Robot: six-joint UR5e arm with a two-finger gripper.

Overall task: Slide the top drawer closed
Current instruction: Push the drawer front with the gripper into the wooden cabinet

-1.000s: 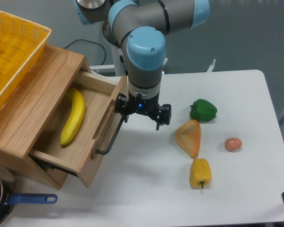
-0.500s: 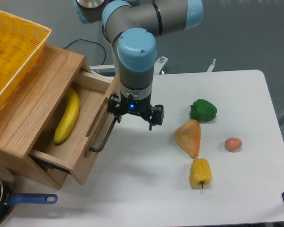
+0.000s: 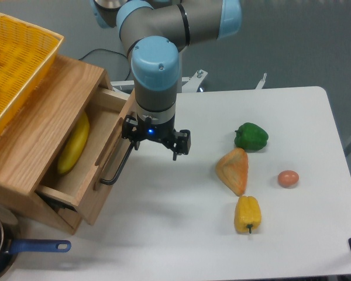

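The top drawer (image 3: 108, 164) is a light oak box with a flat wood front and a thin black bar handle (image 3: 118, 167). It stands partly open at the left, with a yellow banana (image 3: 73, 144) lying inside. My gripper (image 3: 154, 145) hangs just right of the drawer front, fingers pointing down and spread apart, holding nothing. Its left finger (image 3: 130, 142) is against the upper end of the handle and front.
A yellow mesh basket (image 3: 17, 64) sits on top of the wooden cabinet (image 3: 44, 111). On the white table lie a green pepper (image 3: 251, 136), an orange wedge-shaped item (image 3: 234, 170), an egg (image 3: 288, 178) and a yellow pepper (image 3: 247, 214). A blue-handled pan (image 3: 23, 249) is at the bottom left.
My gripper has moved left, and the drawer front, handle and banana have slid left with it, so the drawer is less open than before.
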